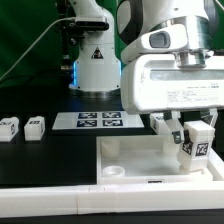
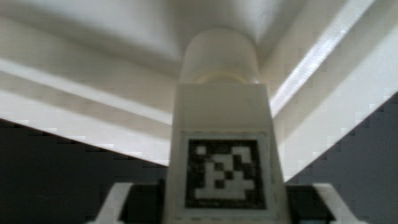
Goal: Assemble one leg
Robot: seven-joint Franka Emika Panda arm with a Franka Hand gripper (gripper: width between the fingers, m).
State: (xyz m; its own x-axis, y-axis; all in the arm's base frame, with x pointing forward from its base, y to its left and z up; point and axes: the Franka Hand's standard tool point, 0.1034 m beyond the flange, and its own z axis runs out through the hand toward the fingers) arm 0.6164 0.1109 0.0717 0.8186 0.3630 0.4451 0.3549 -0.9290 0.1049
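**End effector (image 1: pixel 192 130) clamps 1 leg (image 2: pixel 222 110) over tray piece (image 1: pixel 140 158)**

Both fingers pinch this white rectangular block, rounded at its tip, with 1 black-and-white tag (image 2: pixel 222 171) facing the wrist camera. 2 other legs (image 1: pixel 10 126) (image 1: pixel 35 125) lie on the black desk (image 1: pixel 45 158) at the exterior view's left, and 1 more behind the gripper, making 4 visible.

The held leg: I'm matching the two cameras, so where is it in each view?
Exterior view: the leg is at the exterior view's right, held in the gripper over the tray.
Wrist view: the leg fills the middle, tag toward the camera.
Shared landmark: the tray behind it.
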